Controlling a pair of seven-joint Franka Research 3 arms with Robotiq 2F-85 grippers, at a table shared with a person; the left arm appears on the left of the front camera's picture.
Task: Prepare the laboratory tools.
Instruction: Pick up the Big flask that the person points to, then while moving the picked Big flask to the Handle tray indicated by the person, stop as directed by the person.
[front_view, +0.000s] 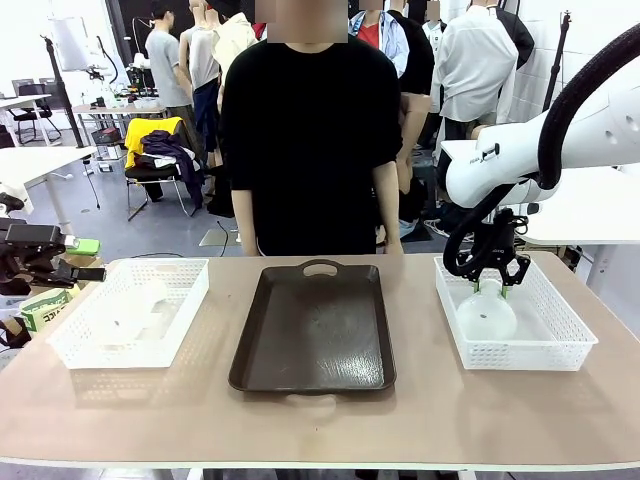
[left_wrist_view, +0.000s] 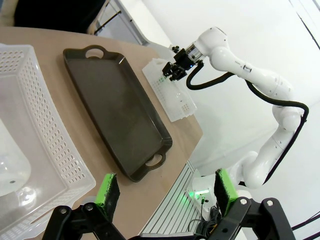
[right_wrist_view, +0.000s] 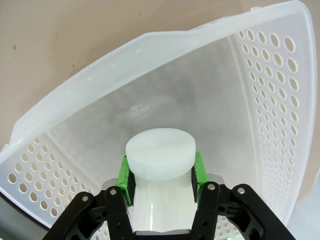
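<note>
From the front, the right gripper (front_view: 490, 283) stood inside the right basket (front_view: 560, 345), its jaws drawn narrow on the top of one flask (front_view: 485, 318). The round body of this flask lay at 6 o'clock from the fingers, and its long axis ran across them. The dark tray (front_view: 312, 330) lay at 9 o'clock from that basket. A straight lift over the wall, then a carry toward 9 o'clock, looked like the move this called for. The second flask (front_view: 135, 312) lay in the left basket (front_view: 80, 345), and the left gripper (front_view: 88, 258) waited at 9 o'clock of it, plainly the nearer arm. In the left wrist view, the left gripper (left_wrist_view: 166, 192) stood spread wide and held nothing. The second flask (left_wrist_view: 10, 170) sat at 9 o'clock from it, inside the left basket (left_wrist_view: 50, 135), and the tray (left_wrist_view: 115, 105) lay toward 12 o'clock. In the right wrist view, the right gripper (right_wrist_view: 160, 175) had both green pads (right_wrist_view: 125, 175) pressed on the flask (right_wrist_view: 160, 152). A round flat end showed just past the fingertips at 12 o'clock, against the floor of the right basket (right_wrist_view: 270, 100). I could not tell which end of the flask it was.
</note>
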